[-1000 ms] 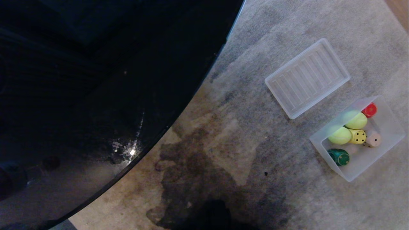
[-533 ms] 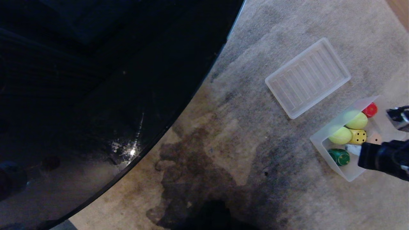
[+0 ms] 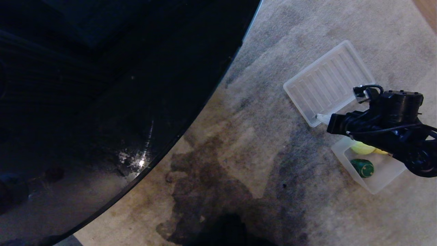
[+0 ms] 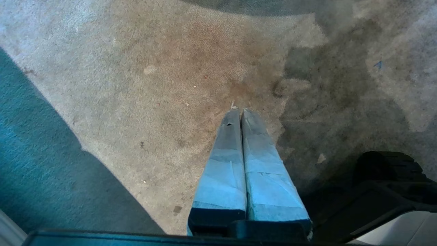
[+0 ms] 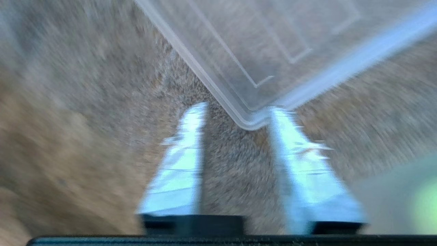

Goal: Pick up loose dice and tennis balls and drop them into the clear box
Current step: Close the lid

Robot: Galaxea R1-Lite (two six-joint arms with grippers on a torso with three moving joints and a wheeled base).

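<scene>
Our right gripper [image 5: 235, 109] hangs with its fingers spread and nothing between them, tips over the near corner of the ribbed lid [image 3: 324, 83], right of centre in the head view. Just below it, at the right edge, we see the clear box [image 3: 372, 186] on the stained carpet [image 3: 245, 150], holding a dark green die [image 3: 363, 168] and what looks like a tennis ball [image 3: 361, 148], half hidden by our arm. Our left gripper [image 4: 238, 110] points at bare carpet, fingers pressed together.
</scene>
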